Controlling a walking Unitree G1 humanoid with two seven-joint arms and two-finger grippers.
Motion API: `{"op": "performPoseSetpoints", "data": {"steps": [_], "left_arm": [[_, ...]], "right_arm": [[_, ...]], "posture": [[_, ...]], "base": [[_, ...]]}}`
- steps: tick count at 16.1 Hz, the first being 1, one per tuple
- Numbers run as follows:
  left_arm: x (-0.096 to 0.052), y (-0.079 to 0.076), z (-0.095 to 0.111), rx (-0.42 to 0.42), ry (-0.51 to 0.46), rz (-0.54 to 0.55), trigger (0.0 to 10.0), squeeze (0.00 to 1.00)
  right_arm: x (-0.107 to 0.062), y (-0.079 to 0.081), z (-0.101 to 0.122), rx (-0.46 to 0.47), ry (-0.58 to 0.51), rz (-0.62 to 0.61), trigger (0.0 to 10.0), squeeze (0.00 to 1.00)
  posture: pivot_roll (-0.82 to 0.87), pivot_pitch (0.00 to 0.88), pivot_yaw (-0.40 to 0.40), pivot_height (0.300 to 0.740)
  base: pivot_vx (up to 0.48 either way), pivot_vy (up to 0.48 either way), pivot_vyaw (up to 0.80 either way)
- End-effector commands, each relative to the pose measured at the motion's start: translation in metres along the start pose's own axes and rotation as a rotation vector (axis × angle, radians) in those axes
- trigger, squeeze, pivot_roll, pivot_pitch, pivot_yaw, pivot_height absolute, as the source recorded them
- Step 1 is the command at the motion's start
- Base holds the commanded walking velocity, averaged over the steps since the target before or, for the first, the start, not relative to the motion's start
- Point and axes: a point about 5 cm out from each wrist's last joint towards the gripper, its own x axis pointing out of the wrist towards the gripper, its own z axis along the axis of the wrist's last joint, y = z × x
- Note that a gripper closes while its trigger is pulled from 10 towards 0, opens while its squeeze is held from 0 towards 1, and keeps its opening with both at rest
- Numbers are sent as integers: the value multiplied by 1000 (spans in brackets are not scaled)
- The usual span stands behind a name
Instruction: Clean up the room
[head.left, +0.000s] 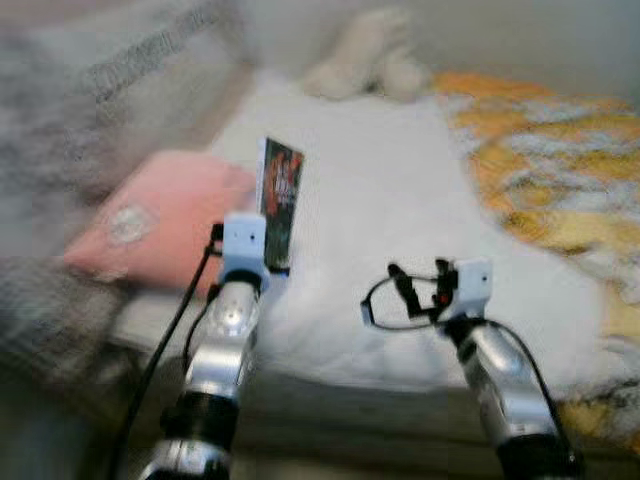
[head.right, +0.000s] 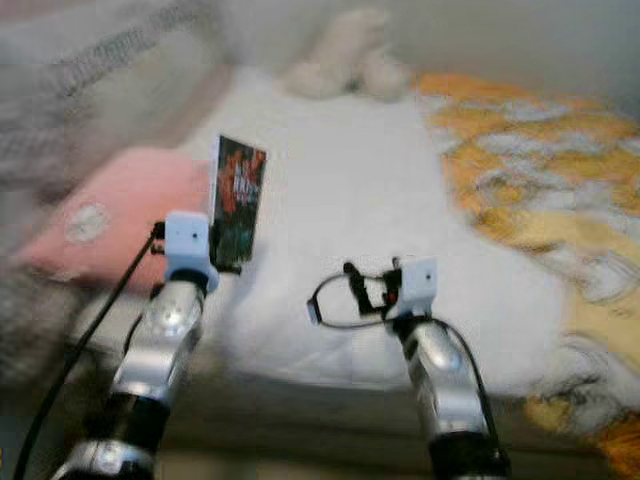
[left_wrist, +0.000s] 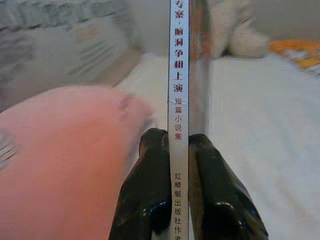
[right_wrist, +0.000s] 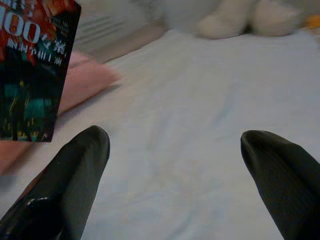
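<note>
A pillow (head.left: 165, 225) lies at the bed's (head.left: 400, 200) left edge, a plush toy (head.left: 365, 55) at its far edge, a quilt (head.left: 545, 170) along its right.

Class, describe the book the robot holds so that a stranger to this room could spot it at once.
Start at the bed's white blanket, then find the pink pillow at its left edge. Beside it, the left gripper holds the book upright by its spine: thin, with a dark cover and red lettering.

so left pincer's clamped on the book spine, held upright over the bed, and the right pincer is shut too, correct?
Not the last part. The right pincer is open, fingers wide apart over the white bed cover, as the right wrist view shows. The left pincer does clamp the book by its spine, upright.
</note>
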Motion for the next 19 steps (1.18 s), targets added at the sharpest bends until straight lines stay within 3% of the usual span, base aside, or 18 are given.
{"op": "performPoseSetpoints", "data": {"steps": [1,6,9,14,16,19], "left_arm": [[-1,-5,4,9,-20,-9,10000,0],[1,-1,-4,54,8,2,10000,0],[6,-5,3,60,-16,-22,10000,0],[14,-8,21,98,-104,-49,10000,0],[13,-9,34,66,-175,-65,10000,0],[13,-7,43,47,-226,-57,10000,0]], "right_arm": [[-1,-2,-4,3,19,3,10000,0],[-3,-1,-9,14,39,19,10000,0],[-4,-1,-10,3,34,15,10000,0],[-10,-7,-2,-87,-37,-98,10000,0],[-18,-15,12,-169,-133,-229,10000,0],[-30,-27,14,-187,-161,-388,10000,0]], "posture": [[204,0,-17,740],[201,0,-13,740],[188,0,-3,740],[164,0,13,740],[159,0,14,740],[150,0,13,740]], "base": [[0,0,450],[0,0,420],[0,0,404],[0,0,90],[0,0,0],[320,0,0]]}}
